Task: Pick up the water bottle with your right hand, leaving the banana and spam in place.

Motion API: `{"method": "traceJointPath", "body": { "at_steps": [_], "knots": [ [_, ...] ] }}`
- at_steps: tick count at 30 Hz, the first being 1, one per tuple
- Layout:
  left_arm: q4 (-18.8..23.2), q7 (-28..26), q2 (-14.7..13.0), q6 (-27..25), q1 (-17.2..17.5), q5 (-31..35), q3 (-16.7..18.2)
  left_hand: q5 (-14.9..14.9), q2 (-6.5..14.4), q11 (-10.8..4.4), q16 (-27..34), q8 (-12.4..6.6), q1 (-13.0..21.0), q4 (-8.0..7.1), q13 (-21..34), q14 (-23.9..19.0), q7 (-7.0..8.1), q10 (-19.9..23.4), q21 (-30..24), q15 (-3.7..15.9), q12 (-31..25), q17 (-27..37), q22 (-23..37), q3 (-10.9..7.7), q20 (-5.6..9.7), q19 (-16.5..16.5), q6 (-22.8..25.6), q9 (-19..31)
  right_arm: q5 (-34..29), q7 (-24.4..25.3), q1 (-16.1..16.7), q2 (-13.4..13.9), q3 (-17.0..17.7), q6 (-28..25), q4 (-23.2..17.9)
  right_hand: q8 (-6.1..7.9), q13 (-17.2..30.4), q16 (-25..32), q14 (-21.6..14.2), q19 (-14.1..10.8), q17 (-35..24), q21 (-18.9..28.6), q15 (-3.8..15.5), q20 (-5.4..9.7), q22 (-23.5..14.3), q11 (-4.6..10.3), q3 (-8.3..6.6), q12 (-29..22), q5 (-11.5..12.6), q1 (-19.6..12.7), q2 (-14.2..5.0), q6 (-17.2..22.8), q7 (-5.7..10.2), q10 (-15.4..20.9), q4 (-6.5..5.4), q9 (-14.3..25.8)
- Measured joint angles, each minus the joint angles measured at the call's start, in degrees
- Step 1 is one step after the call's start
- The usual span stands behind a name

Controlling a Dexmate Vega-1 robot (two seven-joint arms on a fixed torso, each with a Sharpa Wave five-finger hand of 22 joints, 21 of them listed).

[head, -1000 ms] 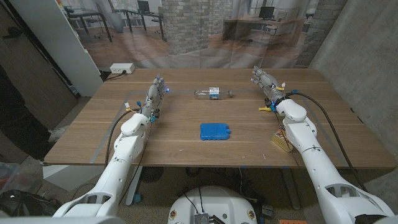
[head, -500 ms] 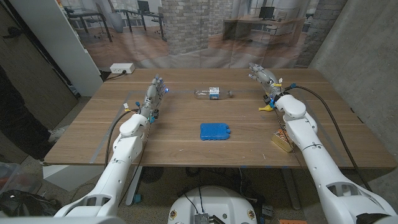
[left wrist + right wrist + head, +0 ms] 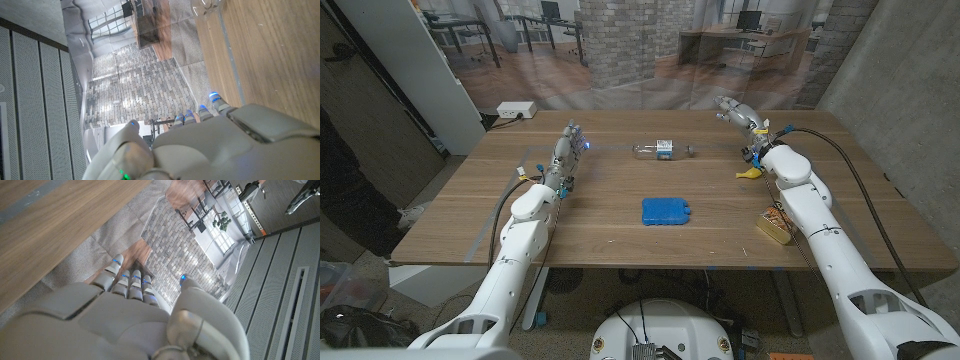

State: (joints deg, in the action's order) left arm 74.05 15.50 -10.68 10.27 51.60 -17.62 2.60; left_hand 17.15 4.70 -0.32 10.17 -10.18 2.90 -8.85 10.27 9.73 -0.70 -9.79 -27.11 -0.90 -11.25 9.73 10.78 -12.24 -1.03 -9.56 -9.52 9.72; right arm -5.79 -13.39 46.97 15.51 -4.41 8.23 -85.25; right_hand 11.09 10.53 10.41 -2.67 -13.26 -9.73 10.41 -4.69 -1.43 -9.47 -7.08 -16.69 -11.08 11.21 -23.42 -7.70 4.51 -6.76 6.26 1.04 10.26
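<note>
Clear plastic caught the light at the far middle of the wooden table [image 3: 620, 235]: the water bottle [image 3: 662, 150] lay on its side there, label in the middle, cap end pointing toward the robot's right. And the right hand [image 3: 740, 116] was up beyond it and off to the right, near the table's back edge, well apart from the bottle, fingers [image 3: 724, 103] stretched out and spread, holding nothing at all. The right wrist view backed that up, with the fingertips [image 3: 131, 274] lined up straight and the thumb standing off to one side, nothing between them. Just behind that wrist, the banana [image 3: 750, 173] sat on the wood, yellow and partly tucked under the arm. Nearer the front right edge lay a small tan block [image 3: 772, 226] beside the forearm; what it was could not be made out. Dead centre, a flat blue pack [image 3: 666, 210] rested nearer the robot than the bottle. Over on the other side, the left hand [image 3: 568, 150] hovered above the table, left of the bottle and clear of it, fingers extended together, gripping nothing. At the table's far left corner, a white box [image 3: 516, 110] lay on the table top.
</note>
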Motion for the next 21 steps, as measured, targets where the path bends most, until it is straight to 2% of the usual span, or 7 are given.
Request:
{"method": "traceJointPath", "body": {
  "at_steps": [21],
  "knots": [
    [0.1, -0.1, 0.0, 0.2, 0.1, -0.2, 0.2, 0.0, 0.0, 0.00, 0.0, 0.00, 0.0, 0.00, 0.0, 0.0, 0.00, 0.0, 0.2, 0.00, 0.0, 0.0, 0.0, 0.00, 0.00, 0.0, 0.0, 0.0, -6.8, -1.0, -1.9, 2.4, -3.0, -0.9, -3.0, 0.00, 0.0, 0.0, 0.0, 0.0, 0.0, 0.0, 0.00, 0.00, 0.0, 0.01, -0.63, 0.0, -0.2, -1.0, -0.01, 0.0, 0.00, 0.0, 1.09, 0.0]
  ]
}}
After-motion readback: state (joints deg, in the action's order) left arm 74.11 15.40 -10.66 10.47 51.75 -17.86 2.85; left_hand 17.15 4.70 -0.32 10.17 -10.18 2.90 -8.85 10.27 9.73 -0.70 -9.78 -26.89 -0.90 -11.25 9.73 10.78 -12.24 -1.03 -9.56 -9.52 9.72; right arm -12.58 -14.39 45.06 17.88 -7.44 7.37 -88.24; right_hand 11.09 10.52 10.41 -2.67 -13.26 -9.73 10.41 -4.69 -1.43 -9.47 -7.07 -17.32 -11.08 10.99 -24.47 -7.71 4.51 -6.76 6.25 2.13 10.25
